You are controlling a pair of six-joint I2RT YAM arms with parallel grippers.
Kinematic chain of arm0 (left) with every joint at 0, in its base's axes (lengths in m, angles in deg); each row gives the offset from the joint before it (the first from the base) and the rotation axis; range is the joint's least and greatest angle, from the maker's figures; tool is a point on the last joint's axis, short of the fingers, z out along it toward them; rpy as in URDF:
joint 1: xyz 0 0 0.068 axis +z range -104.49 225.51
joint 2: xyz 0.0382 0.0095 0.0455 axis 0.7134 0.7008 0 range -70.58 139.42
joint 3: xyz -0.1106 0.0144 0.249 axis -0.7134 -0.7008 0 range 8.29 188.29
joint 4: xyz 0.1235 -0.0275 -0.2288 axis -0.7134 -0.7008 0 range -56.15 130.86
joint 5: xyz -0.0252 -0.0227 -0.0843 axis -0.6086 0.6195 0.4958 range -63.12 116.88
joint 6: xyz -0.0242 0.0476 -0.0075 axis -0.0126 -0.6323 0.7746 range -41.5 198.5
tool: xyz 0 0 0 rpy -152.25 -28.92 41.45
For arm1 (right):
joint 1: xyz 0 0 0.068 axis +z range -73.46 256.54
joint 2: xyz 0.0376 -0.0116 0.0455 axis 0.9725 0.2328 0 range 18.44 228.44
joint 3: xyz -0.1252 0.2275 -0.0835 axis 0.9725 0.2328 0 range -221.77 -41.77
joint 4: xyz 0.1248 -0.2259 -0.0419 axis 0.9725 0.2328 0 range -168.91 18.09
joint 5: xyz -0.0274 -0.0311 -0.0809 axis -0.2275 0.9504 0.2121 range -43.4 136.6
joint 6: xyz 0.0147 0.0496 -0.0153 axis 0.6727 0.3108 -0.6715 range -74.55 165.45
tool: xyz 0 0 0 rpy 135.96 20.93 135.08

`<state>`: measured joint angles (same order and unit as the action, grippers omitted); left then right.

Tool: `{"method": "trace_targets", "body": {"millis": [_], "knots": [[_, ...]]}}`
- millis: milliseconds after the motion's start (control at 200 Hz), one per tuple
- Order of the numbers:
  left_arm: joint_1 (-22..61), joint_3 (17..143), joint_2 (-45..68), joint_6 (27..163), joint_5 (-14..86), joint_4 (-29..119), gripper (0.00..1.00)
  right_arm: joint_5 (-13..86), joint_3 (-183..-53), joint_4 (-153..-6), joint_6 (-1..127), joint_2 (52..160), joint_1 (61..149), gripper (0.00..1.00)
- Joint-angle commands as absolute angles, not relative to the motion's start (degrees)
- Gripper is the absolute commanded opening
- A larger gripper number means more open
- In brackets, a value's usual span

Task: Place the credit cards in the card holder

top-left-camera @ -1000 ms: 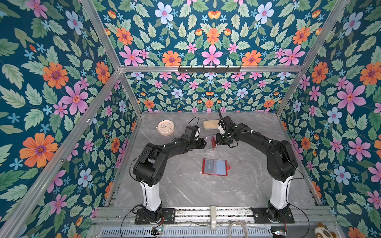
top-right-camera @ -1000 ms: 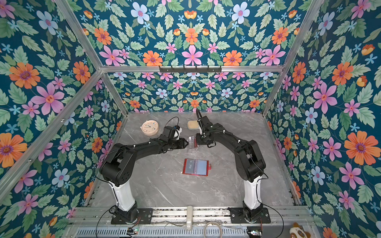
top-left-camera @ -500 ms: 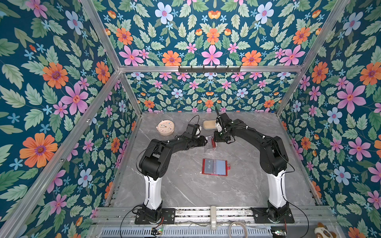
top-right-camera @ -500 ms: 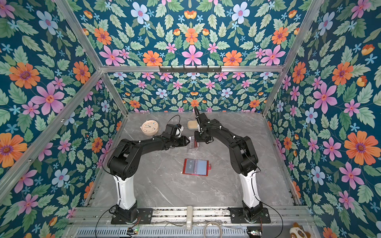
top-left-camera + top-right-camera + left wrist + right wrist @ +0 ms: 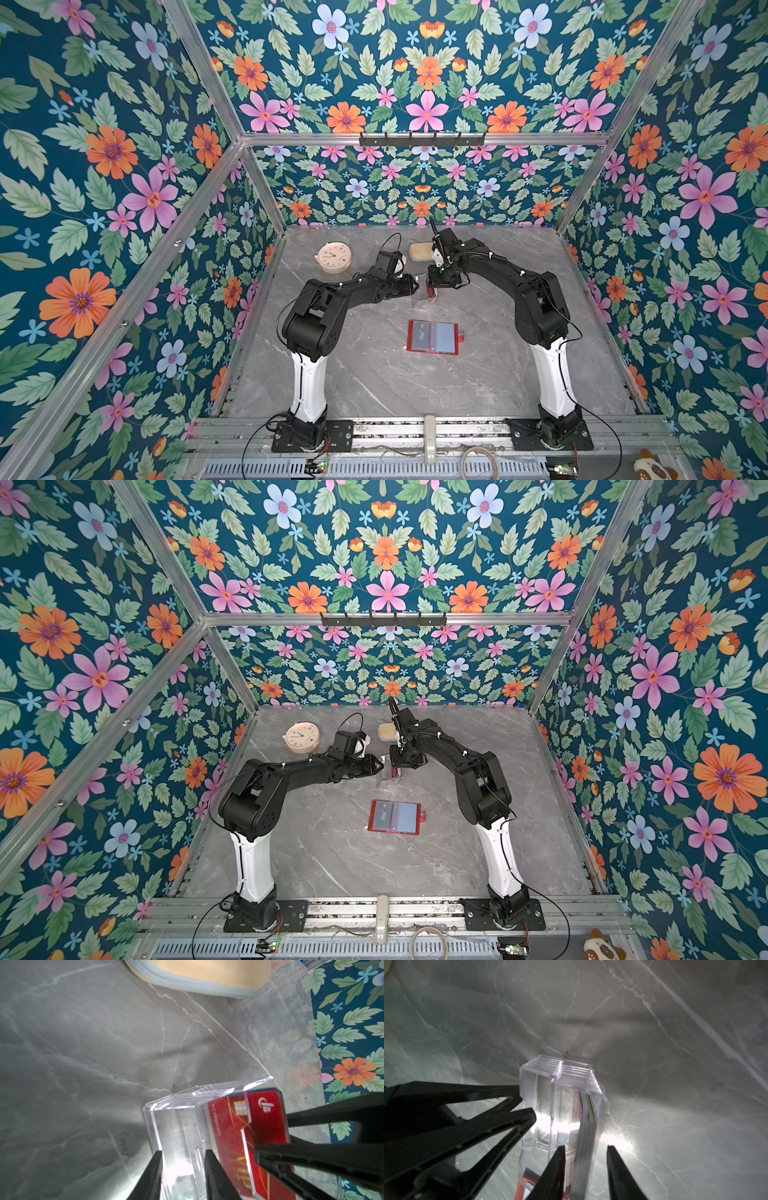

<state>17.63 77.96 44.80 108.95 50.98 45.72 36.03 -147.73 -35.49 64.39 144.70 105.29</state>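
Ok so you've got both arms meeting at the clear stand, out toward the back middle of the surface. The cards are in that stand, standing on edge as a tight little stack in one slot. The front one is a red card with a chip and gold "VIP" lettering, and there's a blue edge peeking out behind it.

Your left tool reaches in from the side, partway open, with one finger on each side of the stand's empty clear section. The fingers sit right up against the plastic, but honestly I can't tell if they're squeezing it or just touching.

Your right tool points down over the stack, also partway open, with a finger on either side of the cards. In the right wrist view there's a sliver of gap on both sides, so it isn't holding anything.

The card holder lies flat and open on the surface, nearer the arm bases and well apart from the stand. Its snap tab sticks out on the right in both top views. The left clear page looks dark bluish and the right one pale blue, and the left one has pale lettering too small to read.

Behind the tools there's a round clock and a beige case, which is near the stand.
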Motion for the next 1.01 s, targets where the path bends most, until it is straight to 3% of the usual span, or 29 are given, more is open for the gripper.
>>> {"method": "trace_targets", "body": {"millis": [0, 1000], "knots": [[17.66, 77.70, 45.26, 109.34, 50.35, 44.19, 0.35, 35.44, -148.56, -33.56, 64.19, 145.34, 105.35, 0.36], [17.56, 77.75, 45.92, 110.47, 50.26, 43.84, 0.34, 43.06, -157.98, -22.74, 63.88, 148.38, 106.68, 0.33]]}}
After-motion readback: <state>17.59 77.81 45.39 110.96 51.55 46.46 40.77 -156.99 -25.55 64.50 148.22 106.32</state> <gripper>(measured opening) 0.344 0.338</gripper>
